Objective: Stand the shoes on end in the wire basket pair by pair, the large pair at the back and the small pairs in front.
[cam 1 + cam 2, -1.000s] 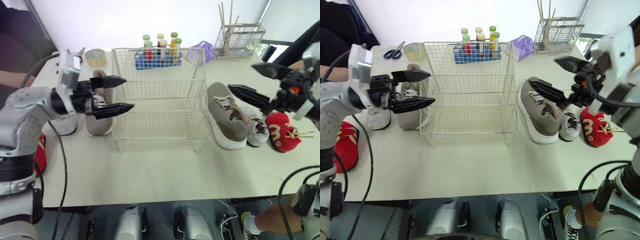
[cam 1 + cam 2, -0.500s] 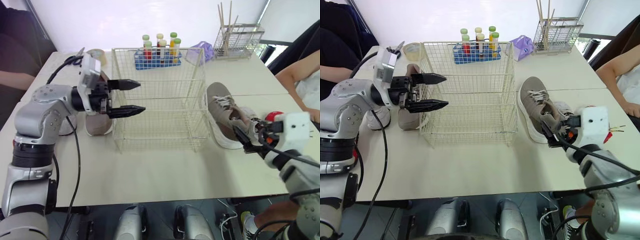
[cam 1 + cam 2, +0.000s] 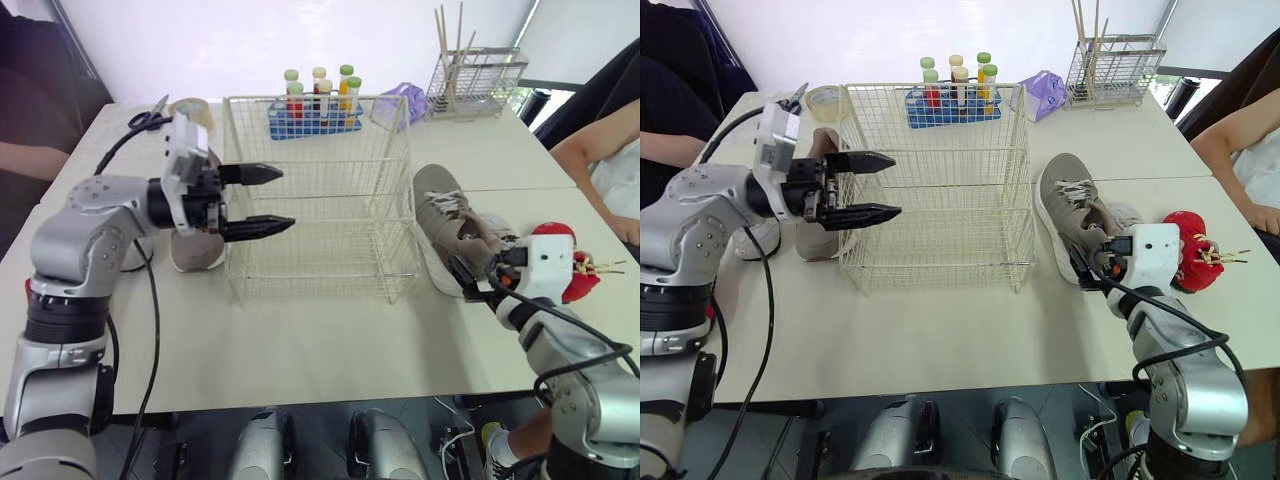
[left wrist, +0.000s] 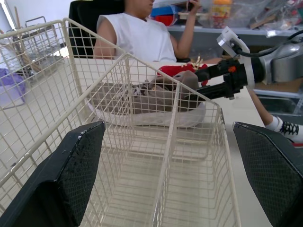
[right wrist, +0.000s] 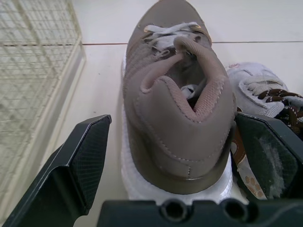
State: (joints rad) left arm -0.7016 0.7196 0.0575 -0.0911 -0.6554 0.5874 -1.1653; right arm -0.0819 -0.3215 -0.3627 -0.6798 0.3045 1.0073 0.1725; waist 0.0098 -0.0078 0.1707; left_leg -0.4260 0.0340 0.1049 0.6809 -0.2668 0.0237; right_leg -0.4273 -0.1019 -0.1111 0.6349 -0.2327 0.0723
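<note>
Right wrist view, brown shoe [image 5: 175,118] (flat), basket [image 5: 33,71]

The left gripper [image 4: 168,130] is holding its fingers wide apart before the wire basket [image 4: 118,71]; beyond the mesh, the right gripper [image 4: 206,84] is straddling the taupe sneaker [image 4: 156,97].

The wire basket [image 3: 318,200] stands mid-counter [image 3: 320,340], with one large shoe [image 3: 455,235] lying just right of it and a small shoe [image 3: 1195,260] beyond that. A second large shoe [image 3: 195,255] lies left of the basket, and a tube rack [image 3: 318,112] sits behind it.
</note>
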